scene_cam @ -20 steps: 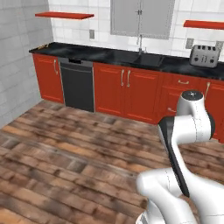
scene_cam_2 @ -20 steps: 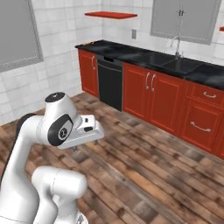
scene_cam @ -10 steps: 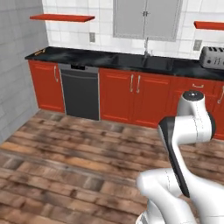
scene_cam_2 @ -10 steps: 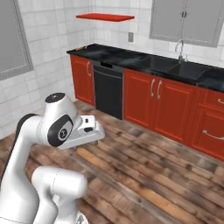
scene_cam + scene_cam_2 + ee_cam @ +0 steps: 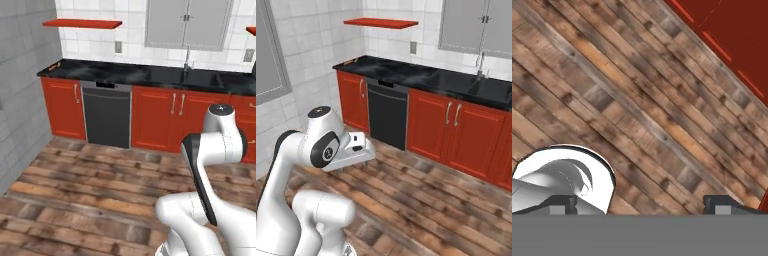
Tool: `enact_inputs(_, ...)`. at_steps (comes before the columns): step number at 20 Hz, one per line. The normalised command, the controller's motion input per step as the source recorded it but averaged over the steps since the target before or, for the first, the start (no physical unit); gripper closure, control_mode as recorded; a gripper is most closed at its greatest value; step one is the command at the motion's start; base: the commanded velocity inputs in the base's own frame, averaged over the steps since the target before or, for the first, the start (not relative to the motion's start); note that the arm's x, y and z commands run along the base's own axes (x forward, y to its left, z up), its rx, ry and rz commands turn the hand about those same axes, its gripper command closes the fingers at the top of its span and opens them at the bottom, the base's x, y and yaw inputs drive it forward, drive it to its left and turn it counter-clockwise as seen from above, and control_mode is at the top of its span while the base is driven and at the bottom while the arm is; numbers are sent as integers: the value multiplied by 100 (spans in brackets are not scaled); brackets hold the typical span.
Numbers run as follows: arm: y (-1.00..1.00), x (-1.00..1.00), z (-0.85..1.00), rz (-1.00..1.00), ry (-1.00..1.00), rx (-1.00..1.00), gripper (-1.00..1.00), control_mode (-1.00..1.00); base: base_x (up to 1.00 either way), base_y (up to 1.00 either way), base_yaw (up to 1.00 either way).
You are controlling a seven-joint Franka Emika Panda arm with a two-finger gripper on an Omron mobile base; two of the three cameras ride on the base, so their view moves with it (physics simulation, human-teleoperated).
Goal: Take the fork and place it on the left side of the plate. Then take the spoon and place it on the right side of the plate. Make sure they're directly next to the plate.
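No readable text, label, brand or number appears anywhere: the red cabinets (image 5: 155,117), the black dishwasher (image 5: 106,116), the tiled wall (image 5: 321,45) and the wooden floor (image 5: 637,110) all look plain (any fine marking is too blurred to read).

The white arm is folded up close over its base. The hand (image 5: 640,202) points down at the floor. Its two dark finger tips (image 5: 721,202) sit far apart, so the hand is wide open and holds nothing.
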Motion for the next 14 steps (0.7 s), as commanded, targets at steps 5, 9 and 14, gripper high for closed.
enact_inputs(5,0,0,0,0,0,0,-100,100,100,75,-11)
enact_inputs(9,0,0,0,0,0,0,-100,100,100,68,-12)
enact_inputs(14,0,0,0,0,0,0,-100,100,100,60,-14)
